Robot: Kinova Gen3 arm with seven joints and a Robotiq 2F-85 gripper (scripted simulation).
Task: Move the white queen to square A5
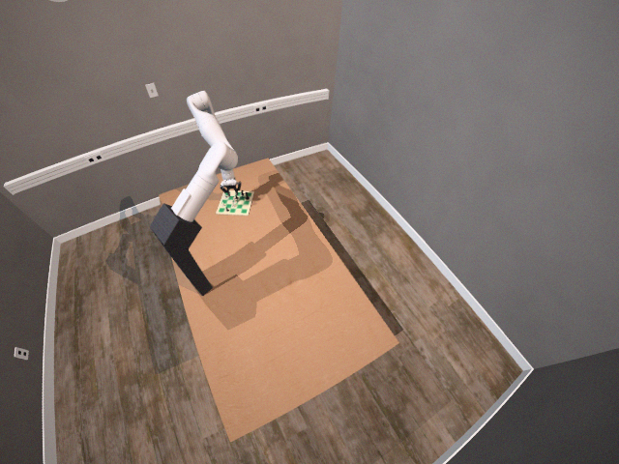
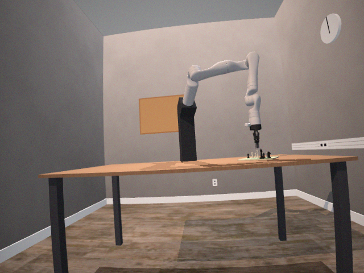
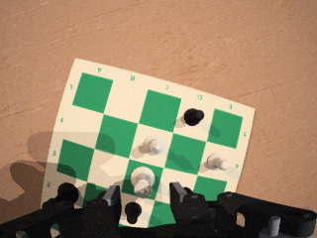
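The small green-and-cream chessboard (image 3: 74, 73) (image 1: 244, 210) (image 2: 272, 157) lies at the far end of the wooden table. In the wrist view three white pieces stand on it. The largest, which I take for the white queen (image 3: 143, 178), is directly below my fingers. The others are a white piece (image 3: 151, 146) and a white piece (image 3: 217, 162) to the right. My gripper (image 3: 145, 196) (image 2: 256, 144) (image 1: 230, 189) hangs a short way above the pieces, fingers partly apart with nothing between them.
Three black pieces stand on the board: one (image 3: 193, 117) farther out, one (image 3: 133, 210) just under the gripper body, one (image 3: 67, 192) at the left. The arm's dark pedestal (image 2: 186, 132) stands on the table (image 2: 147, 168) left of the board.
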